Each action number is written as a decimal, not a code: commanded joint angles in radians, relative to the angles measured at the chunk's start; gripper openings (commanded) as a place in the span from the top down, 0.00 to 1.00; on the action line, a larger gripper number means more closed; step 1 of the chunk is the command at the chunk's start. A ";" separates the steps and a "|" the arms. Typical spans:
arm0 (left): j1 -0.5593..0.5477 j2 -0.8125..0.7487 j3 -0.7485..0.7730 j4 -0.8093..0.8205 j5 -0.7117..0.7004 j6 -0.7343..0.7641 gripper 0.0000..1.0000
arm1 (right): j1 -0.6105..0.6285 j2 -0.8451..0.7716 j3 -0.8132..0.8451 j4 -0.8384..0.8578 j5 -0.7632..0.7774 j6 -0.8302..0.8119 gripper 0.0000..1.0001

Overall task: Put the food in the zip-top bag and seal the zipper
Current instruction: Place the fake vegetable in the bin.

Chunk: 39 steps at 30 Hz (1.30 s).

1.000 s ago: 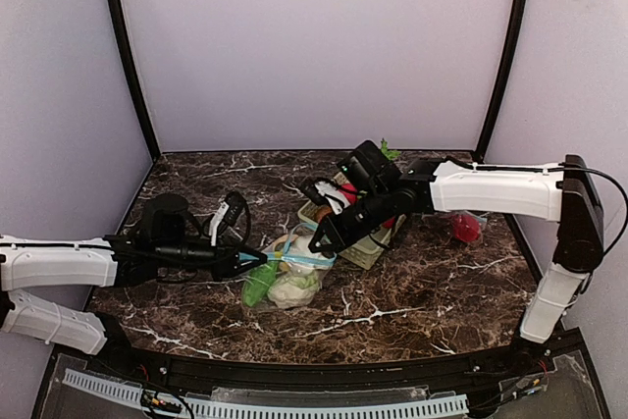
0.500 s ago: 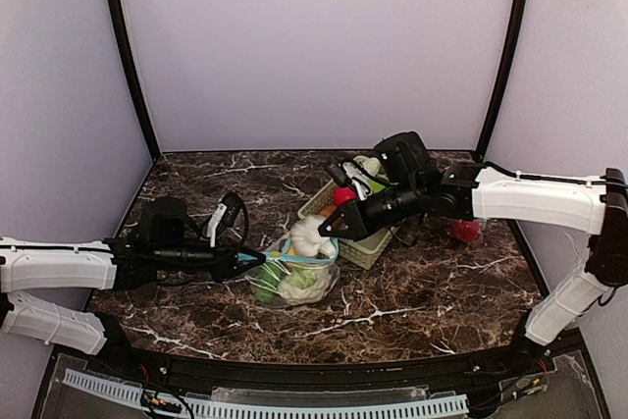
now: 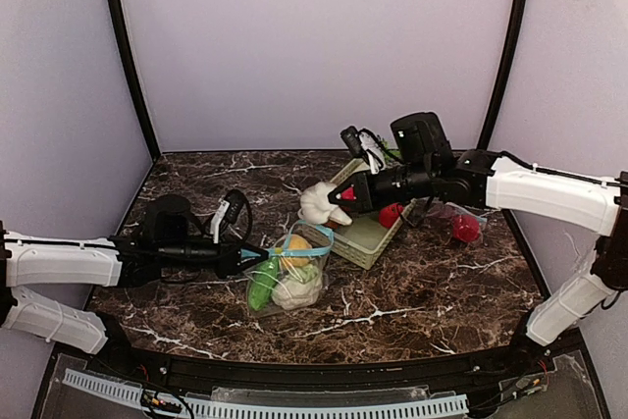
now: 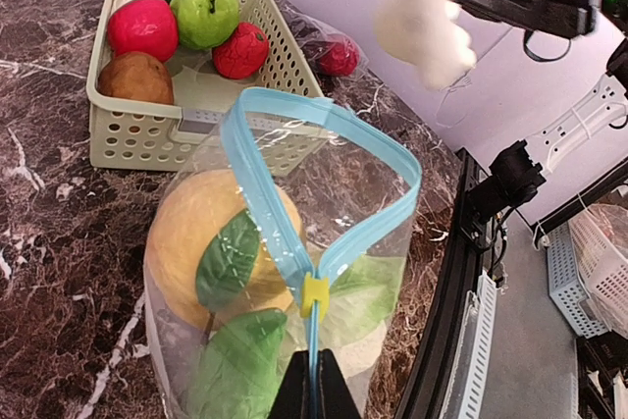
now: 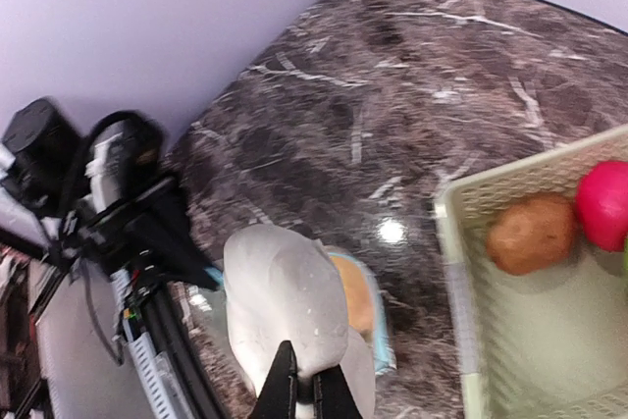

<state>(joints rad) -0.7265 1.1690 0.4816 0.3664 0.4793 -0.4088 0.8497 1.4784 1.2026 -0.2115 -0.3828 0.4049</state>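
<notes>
Clear glossy plastic film with a smooth blue zipper strip (image 4: 257, 183) forms the zip-top bag (image 4: 378, 262) nipped in the left pincer (image 4: 314, 385); beyond it, a matt pale-green plastic lattice basket (image 4: 147, 134) holds glossy toy fruits (image 4: 204, 12), the right pincer (image 5: 297, 394) grips a smooth, dull-white food piece (image 5: 285, 296), and the table (image 5: 392, 76) is polished, marble-patterned.

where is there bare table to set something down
Bare table lies near right, between the zip-top bag and the right edge, in front of the basket. The far left corner behind the left gripper is bare too. Crowded in the middle: bag, basket and the right gripper holding white food sit close together.
</notes>
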 commanded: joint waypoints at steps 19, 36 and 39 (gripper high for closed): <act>0.005 -0.039 0.041 0.014 0.172 0.003 0.99 | -0.194 0.112 0.126 -0.205 0.176 -0.301 0.28; -0.007 0.006 0.193 -0.131 0.394 0.016 0.99 | 0.072 -0.030 0.060 -0.082 -0.340 -0.390 0.54; -0.014 0.005 0.206 -0.146 0.402 0.019 0.99 | 0.117 0.012 0.074 -0.087 -0.318 -0.399 0.57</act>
<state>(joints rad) -0.7296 1.1793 0.6464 0.2413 0.8230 -0.4080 0.9169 1.4414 1.2469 -0.3012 -0.6922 0.0265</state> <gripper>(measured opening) 0.009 0.442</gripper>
